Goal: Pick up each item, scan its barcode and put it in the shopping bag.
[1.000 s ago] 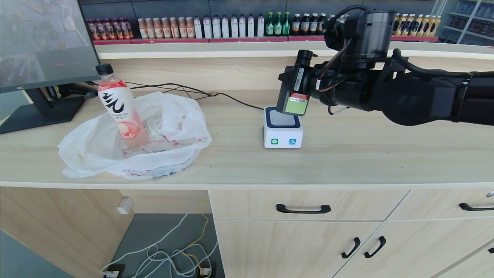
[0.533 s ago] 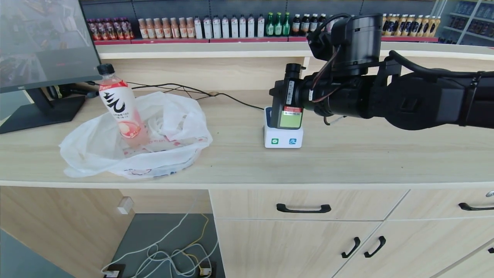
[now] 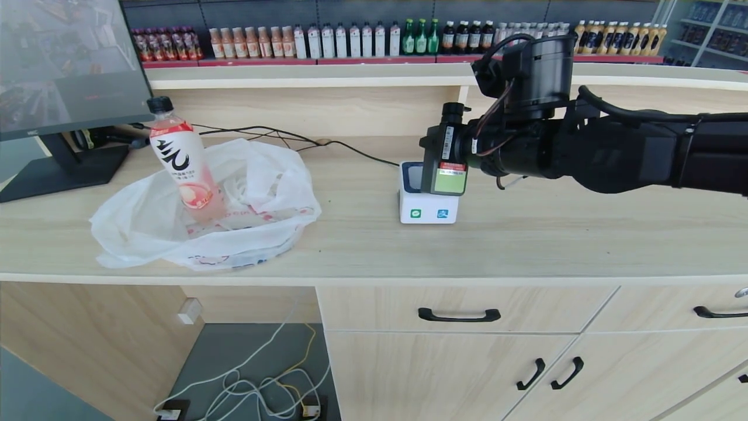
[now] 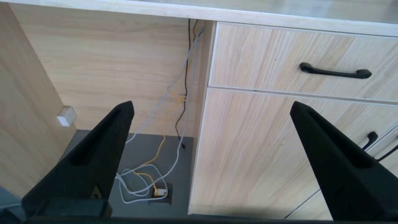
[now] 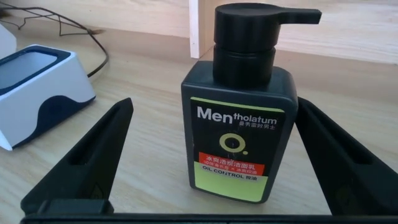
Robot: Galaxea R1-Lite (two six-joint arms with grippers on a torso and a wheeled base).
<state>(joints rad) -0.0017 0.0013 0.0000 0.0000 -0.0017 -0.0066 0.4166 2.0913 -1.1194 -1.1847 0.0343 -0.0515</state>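
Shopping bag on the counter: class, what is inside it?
A pink drink bottle with a black cap stands tilted inside the white shopping bag. The bag's crumpled folds cover anything that might lie lower down behind them.

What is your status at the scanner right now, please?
Right end effector shut on pump bottle, held aloft by scanner. Left end effector open, low by drawers. Pink drink bottle in shopping bag. Path to bag looks clear.
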